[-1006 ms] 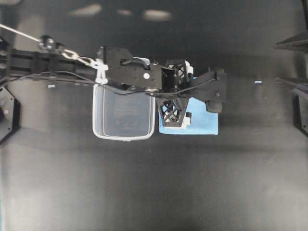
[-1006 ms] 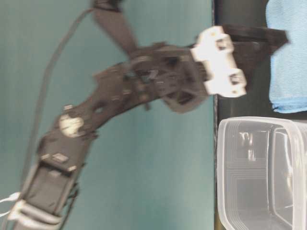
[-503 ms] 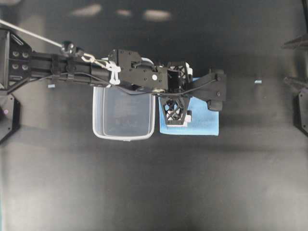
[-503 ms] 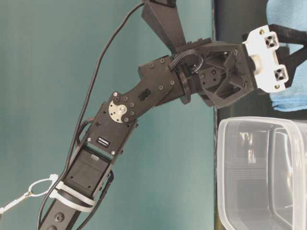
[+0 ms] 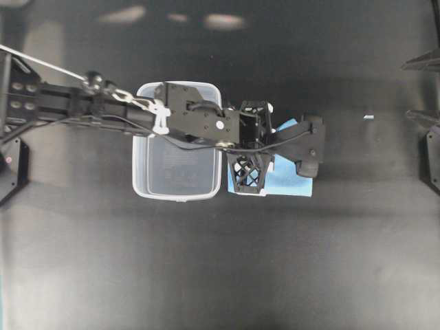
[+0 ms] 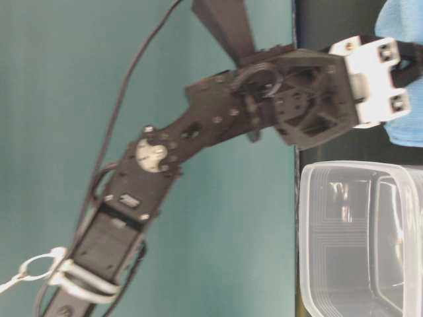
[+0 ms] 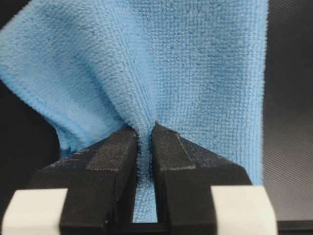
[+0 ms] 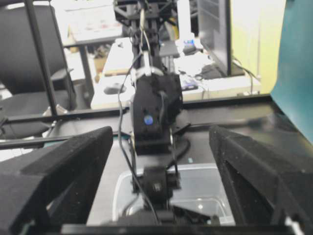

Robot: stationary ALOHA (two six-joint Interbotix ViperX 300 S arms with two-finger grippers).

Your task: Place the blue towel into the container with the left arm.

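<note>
The blue towel lies just right of the clear container in the overhead view, bunched and partly lifted. My left gripper reaches across the container and stands over the towel's left part. In the left wrist view the left gripper is shut on a pinched fold of the towel, which hangs in creases from the fingers. At table level the left gripper is at the towel, above the empty container. My right gripper is open and empty, far back.
The black table runs all round the container and towel. Black stands sit at the right edge and an arm base at the left edge. A small tape mark lies right of the towel.
The left gripper has shut on the towel. The towel was a flat square and is now bunched, with one corner pulled up. The container has not moved.
</note>
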